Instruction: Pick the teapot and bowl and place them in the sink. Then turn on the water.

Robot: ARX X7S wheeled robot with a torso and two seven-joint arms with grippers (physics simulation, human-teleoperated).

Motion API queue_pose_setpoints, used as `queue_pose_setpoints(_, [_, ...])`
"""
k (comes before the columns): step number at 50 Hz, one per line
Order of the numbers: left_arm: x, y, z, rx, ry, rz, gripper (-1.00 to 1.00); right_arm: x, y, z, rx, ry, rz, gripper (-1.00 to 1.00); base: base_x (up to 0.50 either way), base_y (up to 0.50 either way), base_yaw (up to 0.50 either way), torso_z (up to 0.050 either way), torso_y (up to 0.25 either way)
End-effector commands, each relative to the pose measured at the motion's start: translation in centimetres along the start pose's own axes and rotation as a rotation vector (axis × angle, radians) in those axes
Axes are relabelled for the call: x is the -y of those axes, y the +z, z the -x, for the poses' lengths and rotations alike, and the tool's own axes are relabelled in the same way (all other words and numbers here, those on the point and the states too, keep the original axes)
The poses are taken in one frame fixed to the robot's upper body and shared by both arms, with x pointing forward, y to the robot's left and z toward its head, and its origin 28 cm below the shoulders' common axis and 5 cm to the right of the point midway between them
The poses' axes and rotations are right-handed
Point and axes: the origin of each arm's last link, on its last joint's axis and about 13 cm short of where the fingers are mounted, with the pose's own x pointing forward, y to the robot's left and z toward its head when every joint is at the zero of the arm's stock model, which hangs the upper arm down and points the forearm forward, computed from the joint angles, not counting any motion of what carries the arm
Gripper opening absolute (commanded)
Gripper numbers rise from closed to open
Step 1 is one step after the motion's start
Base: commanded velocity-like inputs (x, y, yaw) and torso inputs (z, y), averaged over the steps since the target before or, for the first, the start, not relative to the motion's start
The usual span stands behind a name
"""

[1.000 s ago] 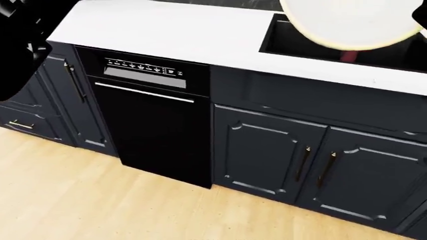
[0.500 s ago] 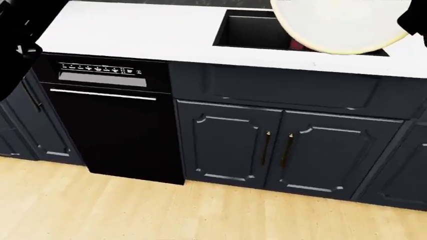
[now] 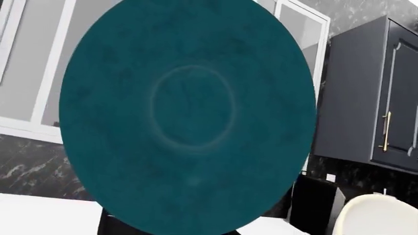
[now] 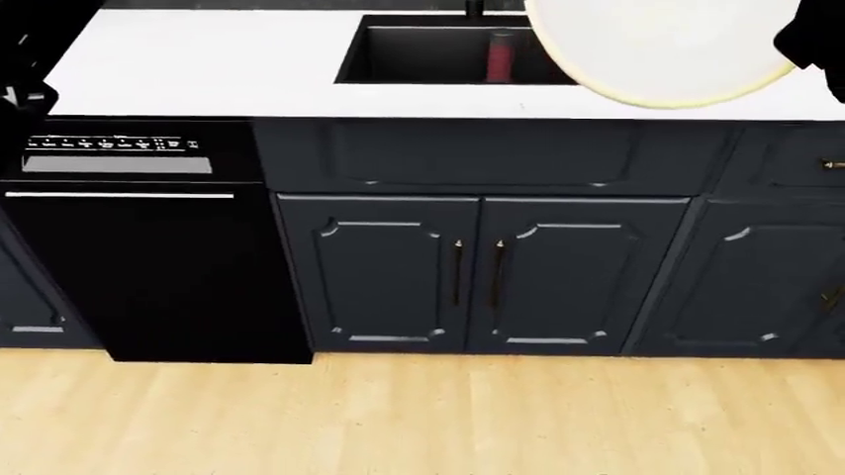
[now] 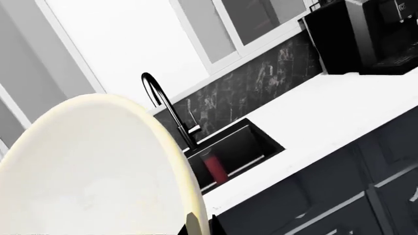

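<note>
The black sink (image 4: 422, 54) is set in the white countertop (image 4: 198, 69) and holds only a dark red cylinder (image 4: 501, 55); no water runs from the faucet (image 5: 166, 107). The cream bowl (image 4: 660, 45) hangs well short of the sink, carried on the right arm. The turquoise teapot (image 3: 189, 117) fills the left wrist view, apparently carried too. The right gripper's fingertips show at the bowl's rim; the left gripper's state is unclear. Both placements and the water seem left.

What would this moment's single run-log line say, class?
bowl: held up short of sink | teapot: held at left wrist | sink: holds red cylinder | water: none visible
</note>
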Motion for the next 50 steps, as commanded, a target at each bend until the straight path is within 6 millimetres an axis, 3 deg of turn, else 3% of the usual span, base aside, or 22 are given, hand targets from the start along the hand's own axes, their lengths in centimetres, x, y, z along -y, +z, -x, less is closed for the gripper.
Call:
queue_pose_setpoints(1, [0.1,1.5,0.2,0.057,-0.004,-0.014,-1.00,-0.4,0.6,-0.2,0.032,0.012,0.011,-1.00,-0.06,0.11,0.00,0.000,0.000])
queue_pose_setpoints(22, [-0.4,3.0,1.5,0.020,0.047,-0.087,-1.00,-0.6,0.6,-1.0,0.072,-0.003,0.057,-1.00,-0.46,0.05,0.00,0.000,0.002])
queue_pose_setpoints(30, [-0.3,4.5,2.9,-0.108,0.084,-0.178,-1.00,0.4,1.4,-1.1,0.096,-0.044,0.093,-1.00,-0.50,0.02,0.00,0.001,0.003])
queue_pose_setpoints(50, [-0.2,5.7,5.5,-0.495,0.087,-0.381,-1.00,0.2,0.2,-1.9,0.109,-0.101,0.198,-1.00,-0.50,0.02,0.00,0.001,0.003])
